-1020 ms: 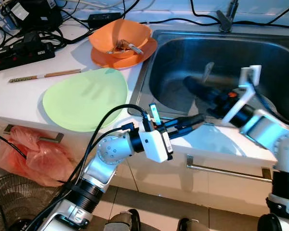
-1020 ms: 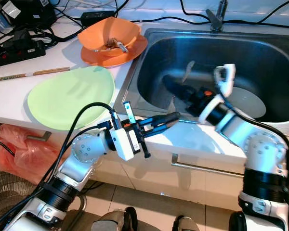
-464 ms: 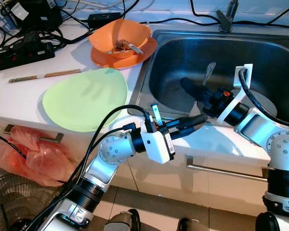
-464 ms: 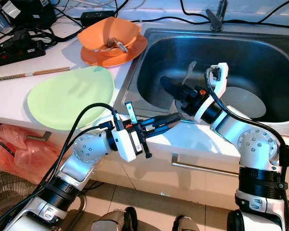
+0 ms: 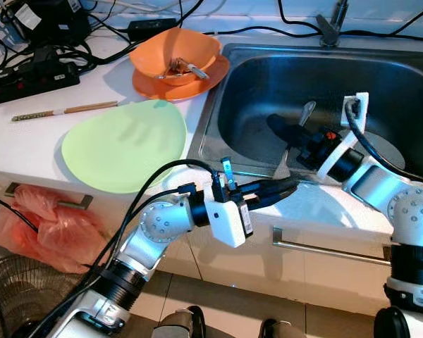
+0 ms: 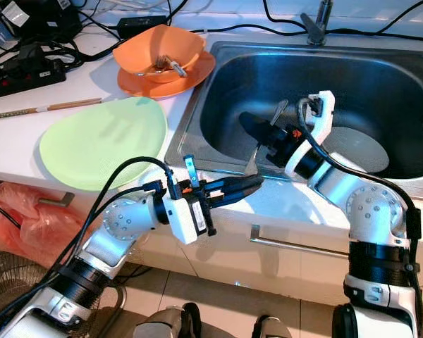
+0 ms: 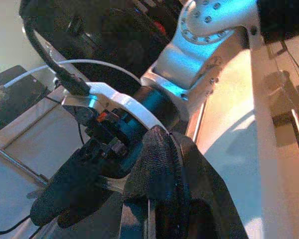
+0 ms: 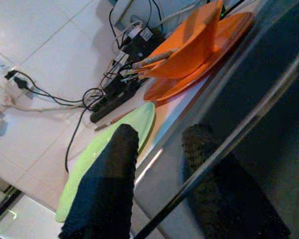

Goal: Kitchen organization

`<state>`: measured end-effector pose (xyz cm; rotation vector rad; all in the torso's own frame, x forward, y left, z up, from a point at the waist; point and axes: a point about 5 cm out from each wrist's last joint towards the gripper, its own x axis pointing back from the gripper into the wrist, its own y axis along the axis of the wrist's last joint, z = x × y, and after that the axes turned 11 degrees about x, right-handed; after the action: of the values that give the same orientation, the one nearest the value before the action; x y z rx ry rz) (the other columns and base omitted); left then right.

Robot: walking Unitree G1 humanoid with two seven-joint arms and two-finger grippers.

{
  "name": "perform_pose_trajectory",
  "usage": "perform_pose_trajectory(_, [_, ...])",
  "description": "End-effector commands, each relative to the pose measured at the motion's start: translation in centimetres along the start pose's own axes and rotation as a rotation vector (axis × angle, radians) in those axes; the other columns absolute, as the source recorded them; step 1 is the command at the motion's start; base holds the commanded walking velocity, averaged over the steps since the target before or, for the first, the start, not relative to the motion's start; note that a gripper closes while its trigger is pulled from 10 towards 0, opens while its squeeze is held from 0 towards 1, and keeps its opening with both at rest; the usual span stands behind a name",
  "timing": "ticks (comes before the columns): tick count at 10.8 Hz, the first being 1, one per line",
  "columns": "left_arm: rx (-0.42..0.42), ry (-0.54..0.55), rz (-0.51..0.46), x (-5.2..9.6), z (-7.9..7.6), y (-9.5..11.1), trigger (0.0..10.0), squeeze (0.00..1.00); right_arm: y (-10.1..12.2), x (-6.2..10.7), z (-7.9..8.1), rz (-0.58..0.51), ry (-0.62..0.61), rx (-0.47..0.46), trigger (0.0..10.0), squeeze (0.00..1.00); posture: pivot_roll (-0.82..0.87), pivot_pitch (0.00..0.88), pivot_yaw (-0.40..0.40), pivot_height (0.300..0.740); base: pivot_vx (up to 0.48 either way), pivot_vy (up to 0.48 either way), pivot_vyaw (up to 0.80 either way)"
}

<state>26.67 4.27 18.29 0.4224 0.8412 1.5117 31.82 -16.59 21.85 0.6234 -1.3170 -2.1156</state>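
Currently, right end effector (image 5: 285,130) reaches into the steel sink (image 5: 247,77), fingers spread with a gap between them; a long metal spatula (image 5: 294,134) slants between them, contact cannot be told, so the grasp is unclear. White plate (image 6: 356,148) lies on the sink floor just beyond. Left end effector (image 5: 285,186) hovers over the sink's front rim, fingers drawn together, nothing between them. On the white tabletop (image 5: 28,144): green plate (image 5: 123,144), chopsticks (image 5: 65,110), orange bowl (image 5: 176,53) holding utensils, seated on an orange plate (image 5: 211,74). Power strip (image 5: 28,76) and cables at the rear.
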Motion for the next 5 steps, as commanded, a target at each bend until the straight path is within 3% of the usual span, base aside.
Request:
perform_pose_trajectory(1, [-0.035,0.000,0.005,0.56,0.44,0.05,0.0,0.00,-0.02,0.27,-0.58,0.008,-0.033,0.007,0.0,0.00,-0.03,0.160,0.085,0.740,0.000,0.000,0.00])
perform_pose_trajectory(5, [-0.066,0.000,0.043,1.33,0.69,-0.54,0.0,0.00,0.05,0.22,-0.70,0.010,-0.039,0.019,0.0,0.00,-0.03,0.158,0.081,0.740,0.000,0.000,0.00])
